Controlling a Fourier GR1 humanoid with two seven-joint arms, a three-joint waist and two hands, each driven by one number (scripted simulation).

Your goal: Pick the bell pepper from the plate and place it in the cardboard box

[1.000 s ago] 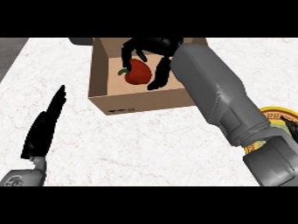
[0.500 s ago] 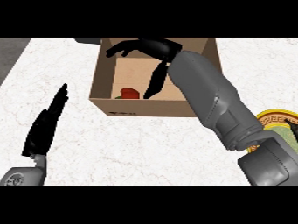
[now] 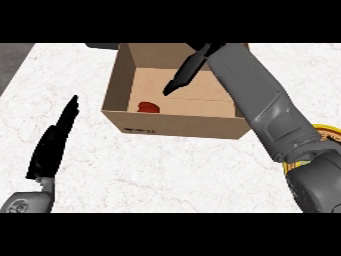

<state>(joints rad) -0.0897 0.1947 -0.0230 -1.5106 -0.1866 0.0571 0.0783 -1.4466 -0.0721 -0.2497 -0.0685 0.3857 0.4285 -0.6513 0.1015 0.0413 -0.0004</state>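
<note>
The black left hand rests flat with straight fingers. Right of it, the red bell pepper lies inside the brown cardboard box, below the black right hand, whose straight fingers hold nothing. The pepper is probably light, firm and smooth-skinned, best grasped around its body.

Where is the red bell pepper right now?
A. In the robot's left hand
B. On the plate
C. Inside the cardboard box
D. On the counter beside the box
C. The bell pepper lies on the floor of the cardboard box, near its left wall, with the right hand open above it and holding nothing.
</note>
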